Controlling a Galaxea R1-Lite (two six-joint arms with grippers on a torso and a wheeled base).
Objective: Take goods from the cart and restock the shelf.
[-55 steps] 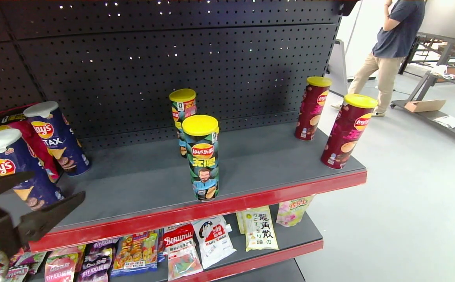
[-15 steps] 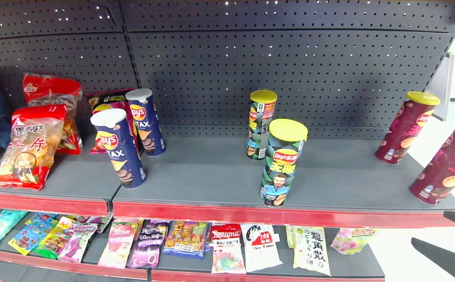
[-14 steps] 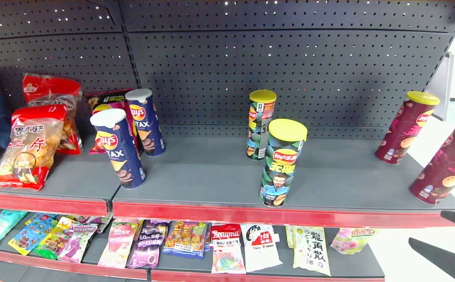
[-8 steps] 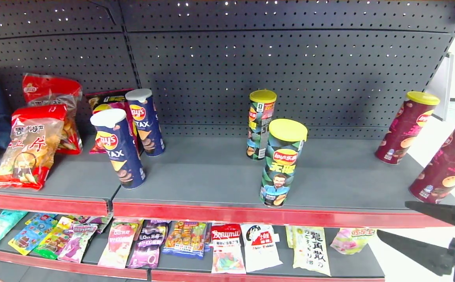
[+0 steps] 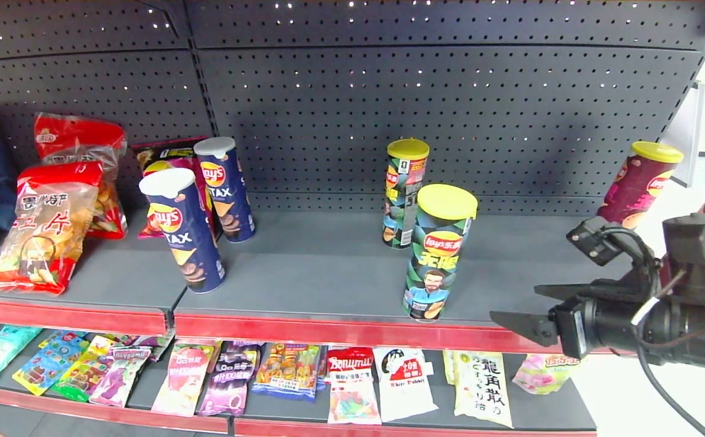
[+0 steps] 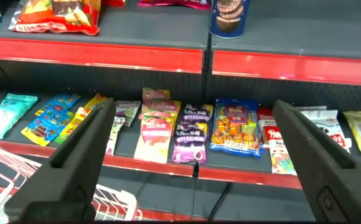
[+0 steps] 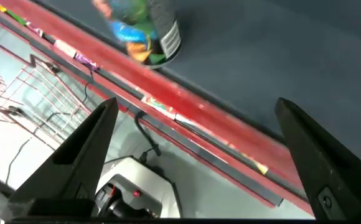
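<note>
Both claws are running empty. Right claw (image 5: 514, 303) is hanging wide open just in front of the shelf's (image 5: 328, 267) red lip, gripping nothing. Left claw (image 6: 193, 155) is gaping too, low, facing the snack-bag rows. Shelf is carrying blue cans (image 5: 182, 230), green cans (image 5: 439, 255) and maroon cans (image 5: 637, 182), with bare deck lying between the groups. Cart (image 7: 28, 84) is sitting below the shelf front; I cannot tell what it is holding. I am judging the restocking partway: some stock is standing, gaps are waiting, and the right claw is heading for the front green can.
</note>
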